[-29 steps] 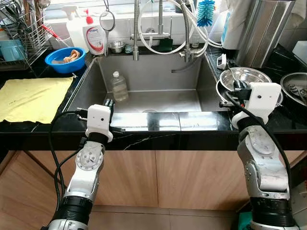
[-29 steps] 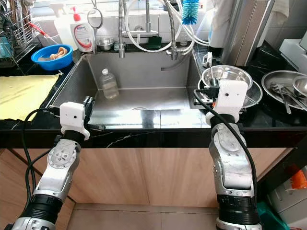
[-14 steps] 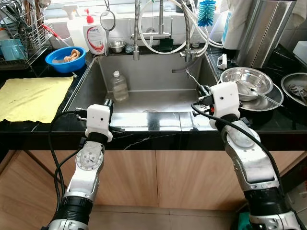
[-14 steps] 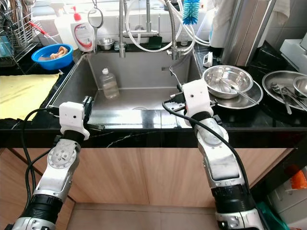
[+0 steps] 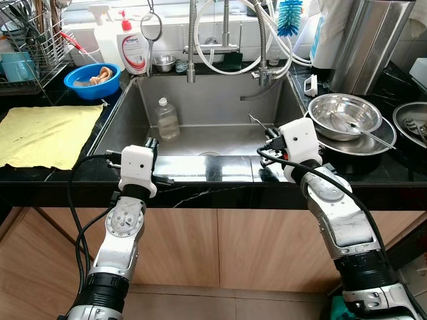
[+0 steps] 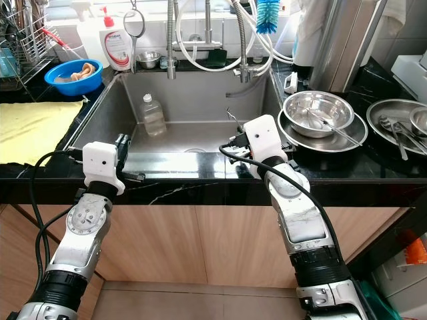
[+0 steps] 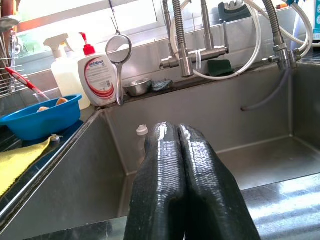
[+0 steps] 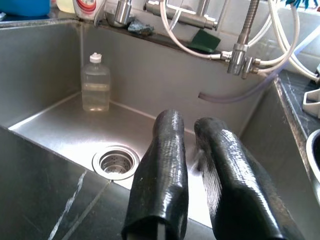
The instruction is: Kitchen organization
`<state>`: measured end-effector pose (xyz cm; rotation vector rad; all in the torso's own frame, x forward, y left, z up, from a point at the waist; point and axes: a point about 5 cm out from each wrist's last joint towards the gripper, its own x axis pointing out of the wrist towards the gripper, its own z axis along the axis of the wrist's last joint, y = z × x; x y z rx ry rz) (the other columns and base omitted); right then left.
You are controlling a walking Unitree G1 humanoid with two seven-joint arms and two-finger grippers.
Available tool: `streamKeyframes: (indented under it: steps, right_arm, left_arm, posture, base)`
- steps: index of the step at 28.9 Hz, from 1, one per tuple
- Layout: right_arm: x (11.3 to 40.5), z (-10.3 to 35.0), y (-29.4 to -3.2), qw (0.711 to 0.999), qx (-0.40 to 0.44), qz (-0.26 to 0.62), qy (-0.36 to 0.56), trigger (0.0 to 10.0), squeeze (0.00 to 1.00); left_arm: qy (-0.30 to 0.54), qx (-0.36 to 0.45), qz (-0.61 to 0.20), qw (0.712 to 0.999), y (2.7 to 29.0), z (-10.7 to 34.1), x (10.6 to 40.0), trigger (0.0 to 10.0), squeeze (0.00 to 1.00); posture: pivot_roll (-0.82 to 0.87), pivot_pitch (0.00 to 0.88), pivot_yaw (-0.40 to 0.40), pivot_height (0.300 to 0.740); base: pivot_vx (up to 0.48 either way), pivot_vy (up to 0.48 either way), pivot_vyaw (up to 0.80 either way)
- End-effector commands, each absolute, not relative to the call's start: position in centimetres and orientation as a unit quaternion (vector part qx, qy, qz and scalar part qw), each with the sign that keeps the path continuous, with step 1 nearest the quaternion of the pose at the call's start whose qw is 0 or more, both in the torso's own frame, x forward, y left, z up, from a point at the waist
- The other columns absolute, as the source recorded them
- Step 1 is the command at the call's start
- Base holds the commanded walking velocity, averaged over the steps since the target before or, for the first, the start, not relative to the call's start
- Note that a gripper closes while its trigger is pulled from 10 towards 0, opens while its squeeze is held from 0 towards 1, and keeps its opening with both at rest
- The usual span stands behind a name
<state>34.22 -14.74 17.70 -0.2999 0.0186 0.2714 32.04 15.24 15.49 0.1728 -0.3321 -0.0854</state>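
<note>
My right gripper (image 5: 269,131) hangs over the front right part of the steel sink (image 5: 200,169), shut on a thin metal fork (image 5: 253,121) whose tines stick up toward the faucet. In the right wrist view its fingers (image 8: 165,150) stand close together to the right of the drain (image 8: 116,161). A steel bowl (image 5: 343,110) with another utensil (image 5: 363,131) in it sits on a plate on the counter to the right. My left gripper (image 5: 151,142) rests at the sink's front left rim, shut with nothing in it. A clear plastic bottle (image 5: 165,120) stands inside the sink at the back left.
A yellow cloth (image 5: 47,133) lies on the left counter, with a blue bowl (image 5: 90,79), soap bottle (image 5: 132,50) and dish rack (image 5: 27,47) behind it. Faucets and hoses (image 5: 227,53) hang over the sink's back. A tray of cutlery (image 6: 393,123) sits far right.
My right gripper left the steel bowl with the fork in it and swung left over the sink. The left arm stayed put.
</note>
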Motion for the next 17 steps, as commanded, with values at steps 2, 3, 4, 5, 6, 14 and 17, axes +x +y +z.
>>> streamKeyframes:
  steps: [2,3,4,5,6,14,17]
  right_arm:
    - [34.3,17.9,-14.7,0.981,-0.143,0.132,0.002,10.0,1.0]
    - [34.3,17.9,-14.7,0.981,-0.143,0.13,0.002,10.0,1.0]
    - [34.3,17.9,-14.7,0.981,-0.144,0.128,0.001,10.0,1.0]
    - [34.3,17.9,-14.9,0.982,-0.145,0.122,-0.002,10.0,1.0]
    - [34.3,18.1,-15.1,0.983,-0.148,0.108,-0.007,10.0,1.0]
    - [32.9,21.3,-17.7,0.982,-0.135,-0.034,-0.125,10.0,0.0]
    - [31.3,21.2,-19.6,0.978,-0.126,-0.081,-0.145,10.0,0.73]
  left_arm:
    - [-0.163,0.089,-0.038,0.982,15.6,15.6,32.0,10.0,0.0]
    - [-0.163,0.089,-0.038,0.982,15.6,15.6,32.0,10.0,0.0]
    - [-0.163,0.09,-0.038,0.982,15.7,15.6,32.0,10.0,0.0]
    - [-0.163,0.091,-0.038,0.982,15.7,15.6,32.0,10.0,0.0]
    - [-0.163,0.091,-0.038,0.982,15.7,15.6,32.0,10.0,0.0]
    - [-0.164,0.091,-0.041,0.981,15.6,15.6,31.9,10.0,0.0]
    - [-0.164,0.091,-0.042,0.981,15.6,15.6,31.9,10.0,0.0]
  posture:
    - [-0.23,0.0,0.038,0.731]
    - [-0.23,0.0,0.038,0.731]
    - [-0.23,0.0,0.038,0.731]
    - [-0.23,0.0,0.039,0.731]
    - [-0.23,0.0,0.039,0.731]
    - [-0.23,0.0,0.041,0.731]
    - [-0.23,0.0,0.043,0.731]
  base:
    - [0.0,0.0,0.0]
    - [0.0,0.0,0.0]
    - [0.0,0.0,0.0]
    - [0.0,0.0,0.0]
    - [0.0,0.0,0.0]
    - [0.0,0.0,0.0]
    - [0.0,0.0,0.0]
